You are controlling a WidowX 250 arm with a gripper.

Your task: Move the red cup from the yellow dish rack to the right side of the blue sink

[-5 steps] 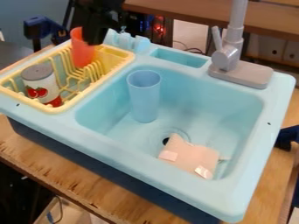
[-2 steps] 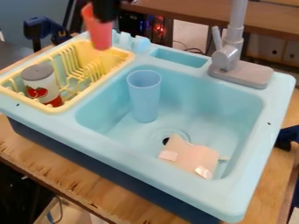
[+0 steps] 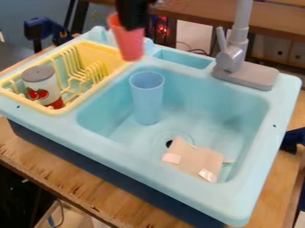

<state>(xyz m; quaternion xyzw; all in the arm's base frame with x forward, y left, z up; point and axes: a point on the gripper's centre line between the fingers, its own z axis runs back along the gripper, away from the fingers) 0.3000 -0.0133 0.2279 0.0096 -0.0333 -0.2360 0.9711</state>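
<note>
Gripper (image 3: 132, 26) clamped on red cup (image 3: 128, 42), slightly tilted over far edge of sink (image 3: 237, 213), by far right corner of rack (image 3: 67, 108), can (image 3: 43, 87) in rack, blue cup (image 3: 147, 100) upright in basin (image 3: 208, 107), pink piece (image 3: 193, 161) beside drain (image 3: 169, 144).

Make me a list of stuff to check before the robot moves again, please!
1. Red cup in the end effector: ok, gripped near its top.
2. Red cup straight up: not ok, it leans a bit, mouth up.
3. Red cup's bottom high enough to miss the dish rack: cannot tell from this one angle.
4. Tall blue cup standing up in the sink basin: ok.
5. Blue cup alone in the basin: not ok, a flat peach piece lies there too.
6. Tomato can in the rack: ok, standing up.
</note>
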